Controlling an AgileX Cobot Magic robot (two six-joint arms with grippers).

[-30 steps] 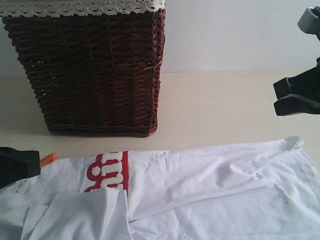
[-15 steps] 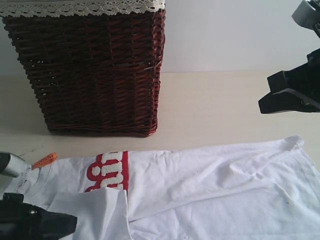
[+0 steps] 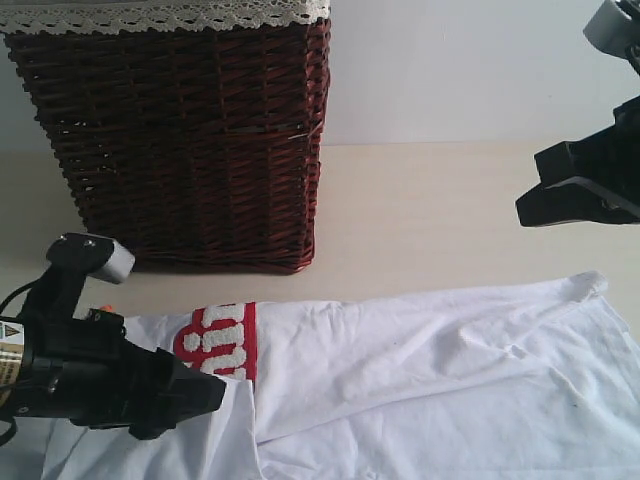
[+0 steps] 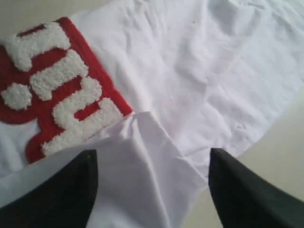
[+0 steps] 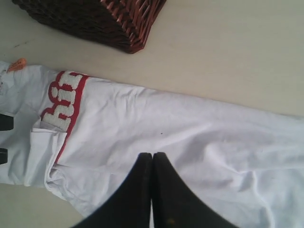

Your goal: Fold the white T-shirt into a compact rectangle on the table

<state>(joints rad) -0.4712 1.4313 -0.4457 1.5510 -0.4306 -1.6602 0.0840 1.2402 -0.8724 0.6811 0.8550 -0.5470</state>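
Since a moment ago the left gripper (image 3: pixel 195 393) has swung up from the bottom corner of the exterior view. It now hangs low over the collar end of the white T-shirt (image 3: pixel 420 370), and its jaws have spread apart. In the left wrist view the two black fingers (image 4: pixel 61 194) stand wide on either side of a folded-over flap (image 4: pixel 142 161) of cloth, clamping nothing.

The shirt lies flat across the front part of the table (image 3: pixel 430 220), partly folded lengthwise. Its red-edged fuzzy lettering (image 3: pixel 220 345) is half covered by the flap, and the orange neck tag (image 5: pixel 18 64) points toward the table's left end. The dark wicker basket (image 3: pixel 190 140) stands at the back left of the table, just beyond the collar.

The right gripper (image 3: pixel 530 188) hovers in the air above the table's right side, clear of the shirt. Its fingers (image 5: pixel 137 190) are pressed together and carry nothing.
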